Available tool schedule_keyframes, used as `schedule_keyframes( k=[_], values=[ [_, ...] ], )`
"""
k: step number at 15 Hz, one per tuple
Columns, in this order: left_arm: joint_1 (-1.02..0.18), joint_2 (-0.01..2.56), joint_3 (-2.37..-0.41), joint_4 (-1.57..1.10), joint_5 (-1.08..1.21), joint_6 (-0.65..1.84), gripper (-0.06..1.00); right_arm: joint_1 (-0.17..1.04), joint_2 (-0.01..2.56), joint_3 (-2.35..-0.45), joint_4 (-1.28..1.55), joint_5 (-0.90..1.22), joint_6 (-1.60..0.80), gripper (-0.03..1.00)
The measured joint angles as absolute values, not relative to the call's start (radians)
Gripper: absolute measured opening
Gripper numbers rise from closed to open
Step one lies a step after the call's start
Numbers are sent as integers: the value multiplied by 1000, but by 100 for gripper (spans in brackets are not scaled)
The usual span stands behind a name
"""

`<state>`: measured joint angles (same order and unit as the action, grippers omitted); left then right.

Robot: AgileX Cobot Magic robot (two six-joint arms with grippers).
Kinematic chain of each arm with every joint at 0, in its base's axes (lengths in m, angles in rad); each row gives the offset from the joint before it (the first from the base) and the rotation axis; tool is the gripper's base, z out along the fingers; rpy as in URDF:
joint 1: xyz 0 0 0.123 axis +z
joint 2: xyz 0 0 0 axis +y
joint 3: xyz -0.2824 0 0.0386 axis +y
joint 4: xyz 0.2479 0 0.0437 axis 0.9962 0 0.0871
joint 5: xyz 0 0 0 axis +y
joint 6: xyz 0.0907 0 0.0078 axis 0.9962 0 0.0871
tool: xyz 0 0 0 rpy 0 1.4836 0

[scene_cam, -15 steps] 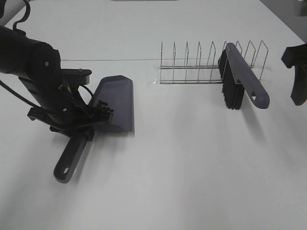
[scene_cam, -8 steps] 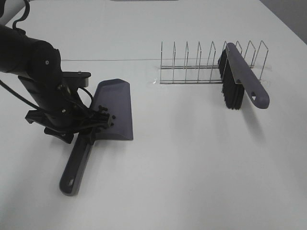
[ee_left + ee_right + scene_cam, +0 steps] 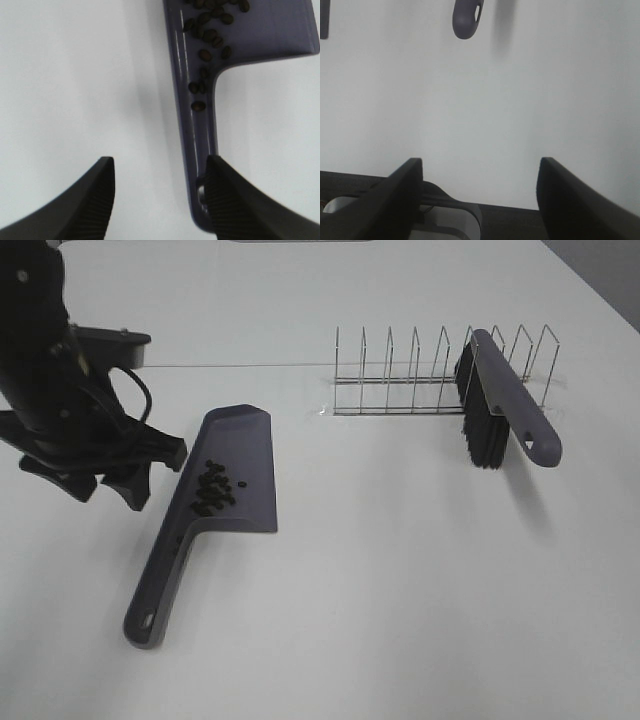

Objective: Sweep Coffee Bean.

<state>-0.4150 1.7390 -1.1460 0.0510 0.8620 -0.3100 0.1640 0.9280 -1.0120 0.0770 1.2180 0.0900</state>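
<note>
Coffee beans (image 3: 212, 488) piled in dustpan (image 3: 235, 475), handle running toward table's near edge. Left gripper (image 3: 100, 475) just beside, jaws parted, empty. Right gripper (image 3: 477, 172) open, empty, off near brush (image 3: 505, 405).

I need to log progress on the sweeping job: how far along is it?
Done: the coffee beans lie in the dustpan, which sits flat on the table, and the brush rests in the wire rack. In hand: nothing; the left pincer is open beside the dustpan. Left: seemingly nothing.
</note>
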Motion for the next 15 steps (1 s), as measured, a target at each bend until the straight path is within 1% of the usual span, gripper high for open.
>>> schedule_keyframes(
  k=[3,4,6,9,10,11,15],
  values=[
    [-415,1550,-1144,83,1029,-310,53,164,838,-1010,77,1220,81,63],
    [-415,1522,-1137,92,1051,-310,53,164,821,-1007,77,1220,79,63],
    [-415,1386,-1077,102,1103,-310,53,164,755,-967,77,1220,66,63],
    [-415,1143,-918,101,1126,-310,53,164,655,-841,77,1221,54,63],
    [-415,1098,-889,100,1127,-310,53,164,640,-815,77,1221,54,63],
    [-415,916,-799,98,1130,-310,53,164,592,-723,77,1221,49,63],
    [-415,594,-666,98,1131,-261,53,164,538,-589,77,1184,-25,63]
  ],
)
